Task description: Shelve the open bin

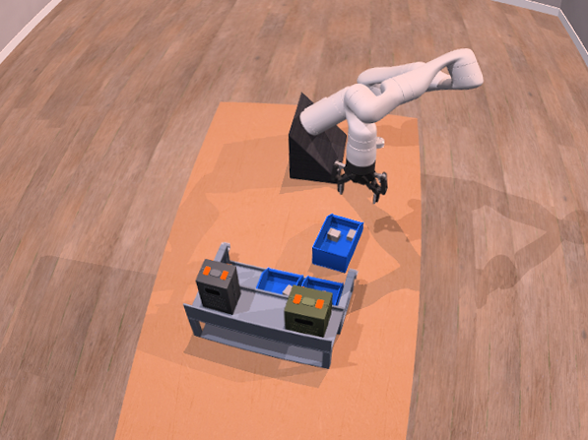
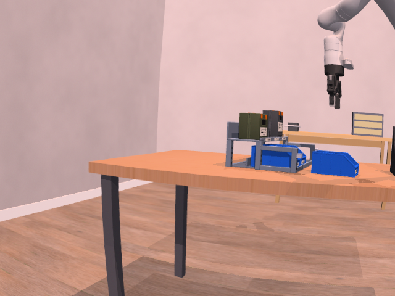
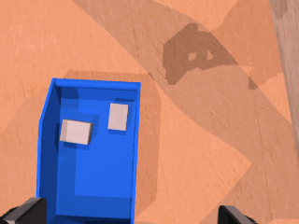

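Observation:
The open blue bin (image 1: 343,250) (image 2: 333,164) (image 3: 103,175) stands upright on the table, its low sloped front toward the robot base. Two light parts lie in it: a block (image 1: 333,234) (image 3: 77,132) and a flatter one (image 1: 351,235) (image 3: 118,117). My gripper (image 1: 358,196) (image 2: 334,106) (image 3: 133,214) is open and empty, high above the table on the bin's base side; in the wrist view the bin lies left of centre. The grey shelf (image 1: 263,304) (image 2: 257,161) holds two blue bins (image 1: 275,278) (image 1: 328,285) side by side under its board. A gap shows at the row's left end in the top view.
A dark grey case (image 1: 217,287) (image 2: 274,124) and an olive case (image 1: 308,313) (image 2: 250,126) stand on the shelf's upper board. The black robot mount (image 1: 307,158) is behind the gripper. The orange table (image 1: 217,409) has its long edge to the right of the loose bin.

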`<state>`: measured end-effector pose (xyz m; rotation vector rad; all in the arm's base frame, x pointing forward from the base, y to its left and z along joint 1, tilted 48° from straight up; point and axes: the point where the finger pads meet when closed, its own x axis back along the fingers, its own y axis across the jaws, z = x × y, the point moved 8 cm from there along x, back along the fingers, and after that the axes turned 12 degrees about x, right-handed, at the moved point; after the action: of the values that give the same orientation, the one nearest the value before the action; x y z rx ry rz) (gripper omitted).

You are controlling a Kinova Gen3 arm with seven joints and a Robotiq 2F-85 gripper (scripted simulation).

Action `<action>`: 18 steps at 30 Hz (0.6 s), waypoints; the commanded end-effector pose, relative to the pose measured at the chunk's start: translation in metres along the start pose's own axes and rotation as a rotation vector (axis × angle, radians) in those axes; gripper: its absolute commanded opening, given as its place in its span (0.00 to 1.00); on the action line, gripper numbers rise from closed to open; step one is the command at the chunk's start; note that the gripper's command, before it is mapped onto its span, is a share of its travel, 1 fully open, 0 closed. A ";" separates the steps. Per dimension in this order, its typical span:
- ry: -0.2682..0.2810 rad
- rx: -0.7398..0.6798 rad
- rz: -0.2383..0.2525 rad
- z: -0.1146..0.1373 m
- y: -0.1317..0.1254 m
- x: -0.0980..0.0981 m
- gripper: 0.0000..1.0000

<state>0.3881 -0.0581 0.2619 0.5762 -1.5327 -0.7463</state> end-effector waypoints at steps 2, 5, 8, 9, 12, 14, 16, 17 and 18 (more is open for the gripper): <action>-0.002 0.000 0.000 0.000 0.000 0.002 1.00; -0.002 0.000 0.000 0.000 0.000 0.008 1.00; -0.002 0.000 0.000 0.000 0.000 0.010 1.00; -0.002 0.000 0.000 0.000 0.000 0.010 1.00; -0.002 0.000 0.000 0.000 0.000 0.010 1.00; -0.002 0.000 0.000 0.000 0.000 0.010 1.00; -0.002 0.000 0.000 0.000 0.000 0.010 1.00; -0.002 0.000 0.000 0.000 0.000 0.010 1.00; -0.002 0.000 0.000 0.000 0.000 0.010 1.00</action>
<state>0.3871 -0.0646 0.2679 0.5763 -1.5326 -0.7462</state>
